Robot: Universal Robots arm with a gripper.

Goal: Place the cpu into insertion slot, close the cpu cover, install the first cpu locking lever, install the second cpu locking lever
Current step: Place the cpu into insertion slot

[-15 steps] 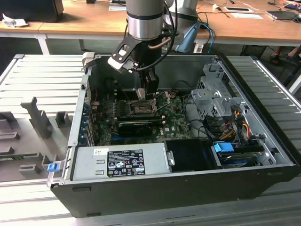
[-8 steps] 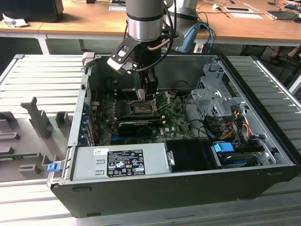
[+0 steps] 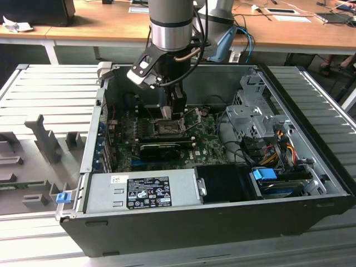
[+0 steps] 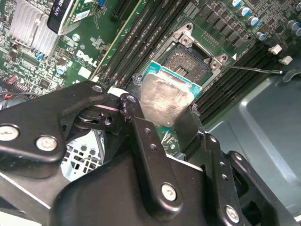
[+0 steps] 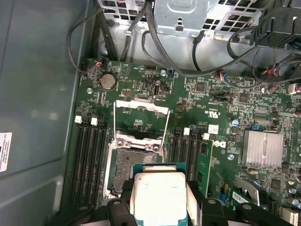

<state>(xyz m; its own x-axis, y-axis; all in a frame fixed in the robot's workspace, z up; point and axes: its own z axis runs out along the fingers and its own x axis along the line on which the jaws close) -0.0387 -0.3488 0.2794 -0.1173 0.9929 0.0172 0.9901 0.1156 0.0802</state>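
Silver-topped cpu (image 5: 160,195) hovers just over the open dark insertion slot (image 5: 128,172), cpu cover (image 5: 141,105) swung back

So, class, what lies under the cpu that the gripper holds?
The open insertion slot: part of its dark contact field shows past the edge of the cpu. The rest is covered by the chip and the gripper.

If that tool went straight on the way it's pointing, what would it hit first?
The cpu in the tool would probably meet the open insertion slot first, though depth is hard to judge.
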